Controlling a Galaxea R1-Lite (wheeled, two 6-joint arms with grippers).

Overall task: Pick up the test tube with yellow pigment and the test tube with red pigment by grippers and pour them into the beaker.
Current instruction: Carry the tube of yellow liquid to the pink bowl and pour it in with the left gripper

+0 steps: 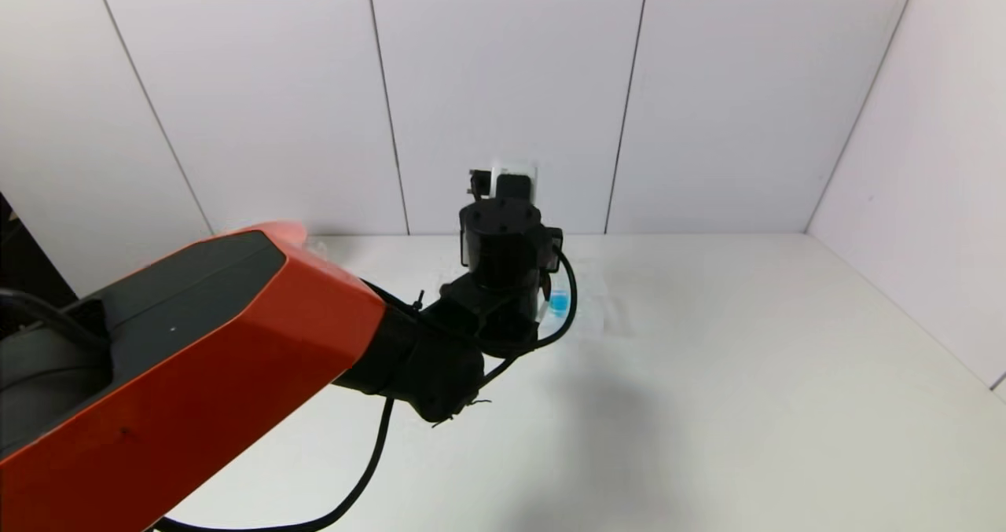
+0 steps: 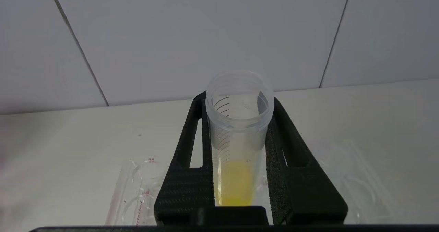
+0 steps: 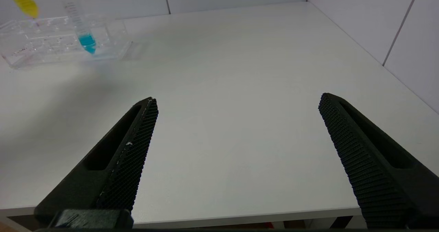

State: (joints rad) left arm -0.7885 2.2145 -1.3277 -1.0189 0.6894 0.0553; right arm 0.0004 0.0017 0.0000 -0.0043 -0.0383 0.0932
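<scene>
My left gripper [image 2: 239, 100] is shut on the test tube with yellow pigment [image 2: 236, 184], which stands upright between the black fingers [image 2: 185, 187] with its mouth open. In the right wrist view the yellow tube [image 3: 25, 4] has its tip just above the clear rack [image 3: 51, 47]. The rack [image 2: 137, 191], clear with red print, shows low beside the left finger. The test tube with red pigment is out of view. My right gripper [image 3: 238, 100] hangs open and holds nothing, over the table's front edge.
A tube with blue liquid [image 3: 87, 41] stands in the rack [image 2: 349, 180]; it also peeks out beside the left wrist [image 1: 558, 302]. My left arm [image 1: 236, 343] covers the table's left side. White walls close the back and right.
</scene>
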